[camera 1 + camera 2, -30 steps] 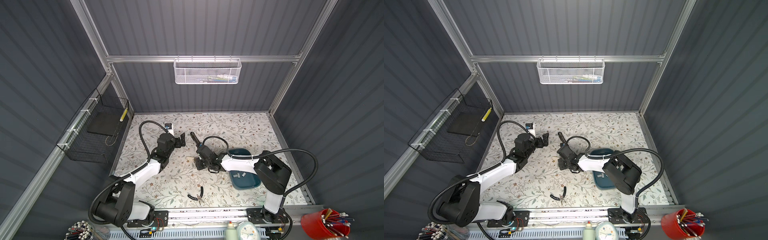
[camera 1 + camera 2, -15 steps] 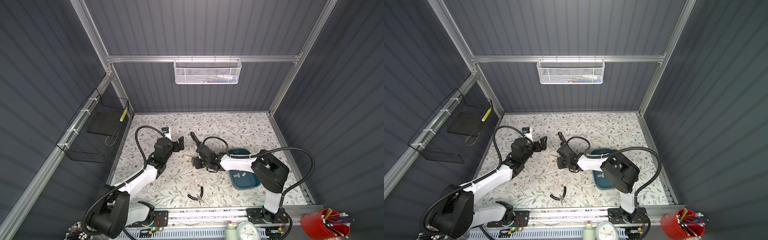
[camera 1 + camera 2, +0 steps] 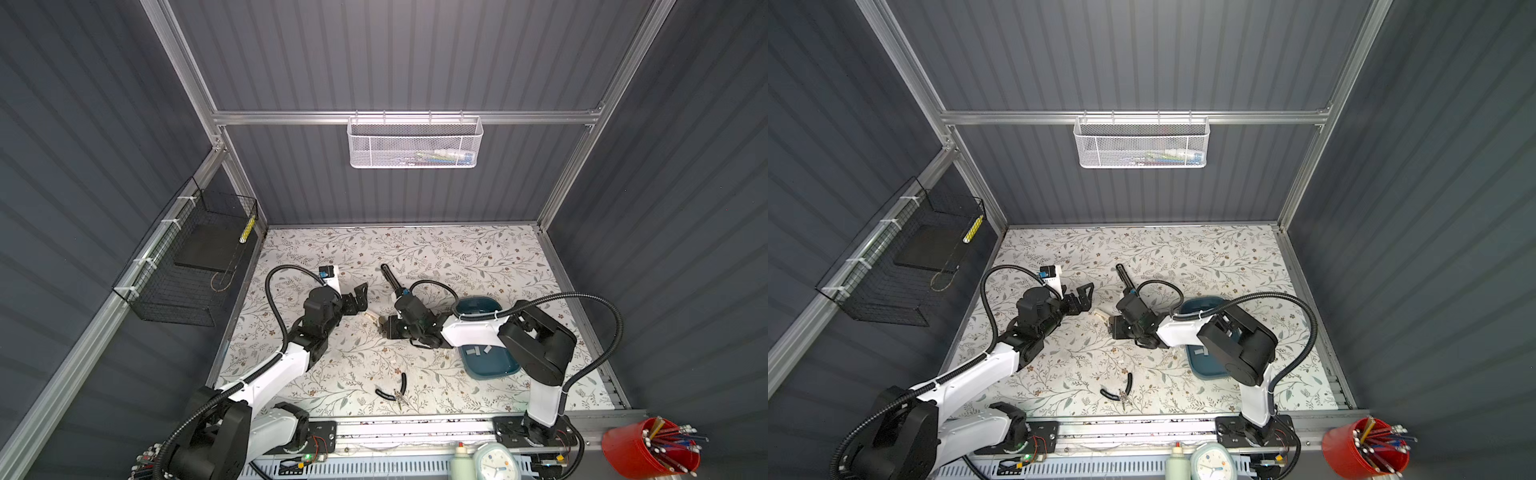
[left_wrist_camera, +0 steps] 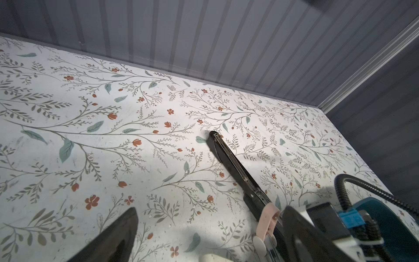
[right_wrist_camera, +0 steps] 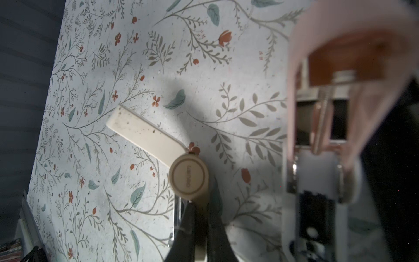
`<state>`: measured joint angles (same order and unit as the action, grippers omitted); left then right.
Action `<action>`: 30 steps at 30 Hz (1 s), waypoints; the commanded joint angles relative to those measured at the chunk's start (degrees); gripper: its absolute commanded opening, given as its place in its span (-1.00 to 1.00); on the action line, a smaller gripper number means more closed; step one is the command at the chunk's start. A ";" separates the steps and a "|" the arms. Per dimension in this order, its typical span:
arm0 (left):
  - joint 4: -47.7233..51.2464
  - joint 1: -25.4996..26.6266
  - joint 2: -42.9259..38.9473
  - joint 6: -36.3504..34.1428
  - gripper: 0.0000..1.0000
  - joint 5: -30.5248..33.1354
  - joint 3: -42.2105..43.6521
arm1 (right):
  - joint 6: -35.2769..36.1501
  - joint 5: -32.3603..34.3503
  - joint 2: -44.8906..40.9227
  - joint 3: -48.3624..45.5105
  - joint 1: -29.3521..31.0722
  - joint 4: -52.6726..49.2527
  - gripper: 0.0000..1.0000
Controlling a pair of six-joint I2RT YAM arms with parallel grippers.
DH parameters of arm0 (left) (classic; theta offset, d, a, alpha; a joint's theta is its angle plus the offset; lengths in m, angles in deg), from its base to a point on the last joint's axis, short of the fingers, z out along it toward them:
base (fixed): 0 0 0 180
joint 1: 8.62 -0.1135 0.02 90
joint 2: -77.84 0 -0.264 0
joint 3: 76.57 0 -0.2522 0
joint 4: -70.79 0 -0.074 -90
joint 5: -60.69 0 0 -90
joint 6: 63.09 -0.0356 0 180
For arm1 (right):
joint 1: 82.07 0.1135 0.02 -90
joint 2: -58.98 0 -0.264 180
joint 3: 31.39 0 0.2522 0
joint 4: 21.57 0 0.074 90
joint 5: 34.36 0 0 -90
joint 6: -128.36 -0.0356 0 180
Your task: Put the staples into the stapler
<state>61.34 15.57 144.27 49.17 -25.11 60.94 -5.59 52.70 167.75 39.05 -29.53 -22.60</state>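
Right wrist view shows my right gripper (image 5: pixel 201 212) clamped on a cream lever (image 5: pixel 147 133) by the black stapler (image 3: pixel 390 277), I judge to keep it open. My left gripper (image 3: pixel 360 298) hangs spread, left of it. The staples (image 3: pixel 473 351) lie in the teal tray (image 3: pixel 492 368), near right.
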 commanded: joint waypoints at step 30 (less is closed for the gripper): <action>5.80 -0.37 -2.56 4.09 0.98 -1.18 3.67 | -2.45 13.19 4.18 -2.13 2.01 -12.73 -0.60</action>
<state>67.44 15.57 141.78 54.20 -25.54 63.82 -9.48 63.08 169.28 38.73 -27.50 -23.63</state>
